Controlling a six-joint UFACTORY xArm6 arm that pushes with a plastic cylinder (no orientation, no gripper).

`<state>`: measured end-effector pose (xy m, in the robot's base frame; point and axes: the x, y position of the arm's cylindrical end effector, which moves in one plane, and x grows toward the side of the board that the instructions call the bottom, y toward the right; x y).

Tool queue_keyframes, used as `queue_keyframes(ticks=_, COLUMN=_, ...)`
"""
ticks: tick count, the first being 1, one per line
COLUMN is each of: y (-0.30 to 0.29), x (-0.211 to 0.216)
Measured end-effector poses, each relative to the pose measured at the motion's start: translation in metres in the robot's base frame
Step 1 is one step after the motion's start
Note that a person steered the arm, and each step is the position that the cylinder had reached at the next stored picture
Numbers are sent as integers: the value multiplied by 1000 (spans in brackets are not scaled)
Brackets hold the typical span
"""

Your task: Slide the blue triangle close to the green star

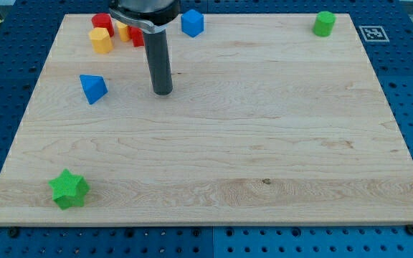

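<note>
Green star [69, 189]: far below my tip and to the view's left, near the board's bottom-left corner, well apart from everything else.
Blue triangle [92, 87]: to the view's left of my tip, about level with it, near but not touching — the block to be moved.
Yellow and red blocks [113, 34]: a small cluster above my tip toward the view's top-left (partly hidden by the arm, so shapes are hard to call).
My tip [163, 91]: a bare rod end resting on the wooden board [264, 143], with nothing to open or close and nothing touching it.
Blue cube [192, 23]: above my tip, slightly right.
Green cylinder [324, 24]: far right of my tip, at the view's top.
Step in hand: approach — no contact yet, by my reading.
Next move: get above the triangle, then push it down toward the star.
</note>
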<state>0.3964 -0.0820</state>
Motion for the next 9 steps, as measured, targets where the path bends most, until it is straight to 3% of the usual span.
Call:
queue_keyframes(ticks=2, y=-59, x=-29)
queue_keyframes(ticks=4, y=-132, x=-29)
queue_keyframes(ticks=9, y=-105, x=25)
